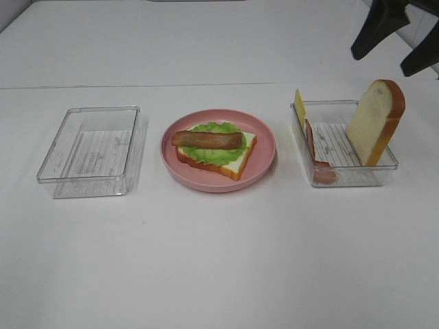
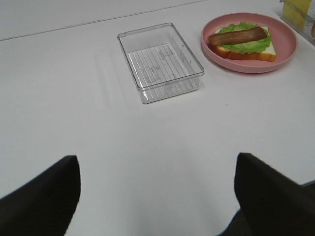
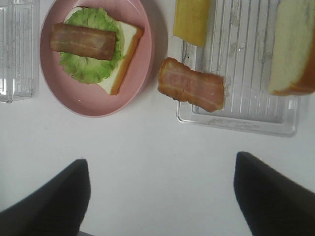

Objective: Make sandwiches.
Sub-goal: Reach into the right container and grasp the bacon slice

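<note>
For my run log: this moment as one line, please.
plate: bottom bread, lettuce, bacon | right tray: leaning bread, cheese, spare bacon | left pincer open | right pincer open

Plate: upper left of the frame; bread slice, lettuce, bacon strip stacked on it.
Tray: upper right; cheese slice and second bacon strip across its rim; second bread slice inside.
Fingers: lower corners, spread wide.

The plate sits in the middle. On it lies a bread slice, with the lettuce leaf on that and a bacon strip on top. The left tray stands at the plate's 9 o'clock and the right tray at its 3 o'clock. In the right tray, a second bread slice leans at the 3 o'clock wall, a cheese slice stands at the 11 o'clock corner, and a second bacon strip is propped over the 9 o'clock wall.
</note>
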